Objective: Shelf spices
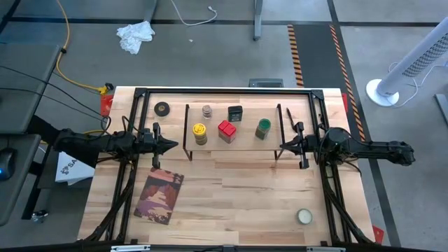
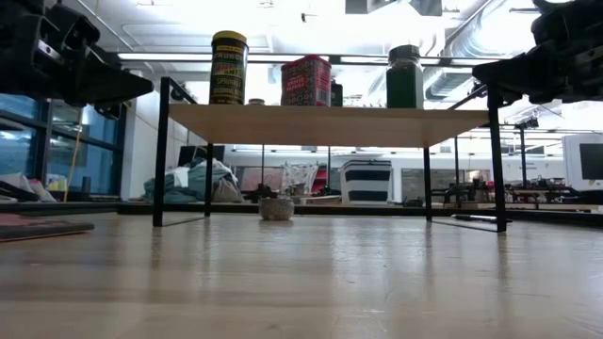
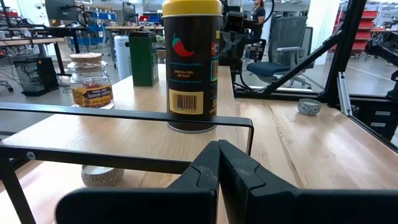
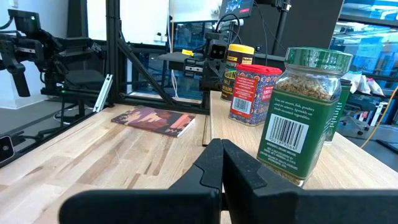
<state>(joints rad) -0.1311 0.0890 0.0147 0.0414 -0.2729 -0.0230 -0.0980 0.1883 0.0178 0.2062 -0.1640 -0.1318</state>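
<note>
We are looking down on the wooden surface [image 1: 266,192], where the shelf [image 1: 233,133] is standing toward the far side, between the two arms. All five spices are sitting on its light board. The yellow-lidded jar [image 1: 199,133] is standing upright near the shelf's left end, the red-topped tin [image 1: 226,131] is just beside it toward the middle, and the green-lidded jar [image 1: 263,128] is standing near the right end. Behind them, the black square tin [image 1: 235,113] and the small clear jar [image 1: 207,110] with its pale lid are occupying the back row.

A book with a dark red cover [image 1: 159,196] is lying flat on the surface in front of the left arm. A black tape roll [image 1: 162,108] is resting beyond the shelf's left end, and a flat round pale tin [image 1: 304,216] is lying near the front right corner.

The left gripper [image 1: 173,145] is hovering just off the shelf's left end, its fingers [image 3: 205,168] pressed together and holding nothing. The right gripper [image 1: 283,145] is hovering just off the right end, its fingers [image 4: 211,163] likewise together and empty.
</note>
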